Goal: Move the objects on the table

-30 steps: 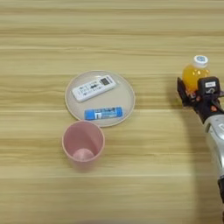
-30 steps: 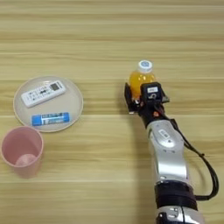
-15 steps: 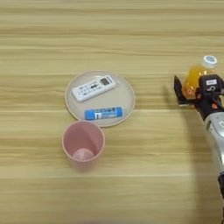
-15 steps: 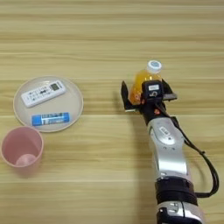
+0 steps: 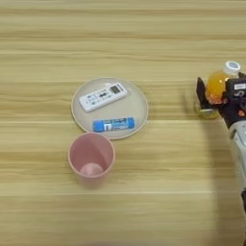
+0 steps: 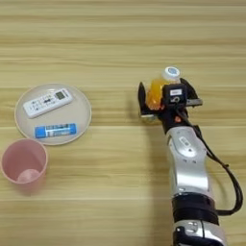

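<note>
So the right gripper point(image 6: 162, 98) is up at the far end of the silver forearm point(image 6: 187, 166), which comes in from the bottom edge, and its two black fingers are spread around the small orange juice bottle point(image 6: 156, 91). One finger point(image 6: 141, 99) sits on the bottle's left side, the other reaches out to its right, so the bottle is right between them. Can't honestly tell if they're actually squeezing it or just sitting around it. The bottle is leaning slightly to the right, its white cap point(image 6: 171, 73) pointing up and away from the gripper's wrist, and the base looks lifted off the table point(image 6: 123, 43) on one side.

Everything else is well off to the left of the gripper. The beige round plate point(image 5: 139, 103) sits out there with two things lying on it: the white remote control point(image 5: 103, 96) on the far half, angled a bit, and the blue tube point(image 5: 113, 125) on the near half, lying crosswise. They're close to each other but not touching as far as I can see.

The pink plastic cup point(image 5: 91, 155) stands upright just on the near side of the plate, open mouth up, its rim right at the plate's edge. It's the farthest thing from the gripper, left and nearer the robot.

A black cable point(image 6: 226, 173) loops out along the right side of the forearm.
</note>
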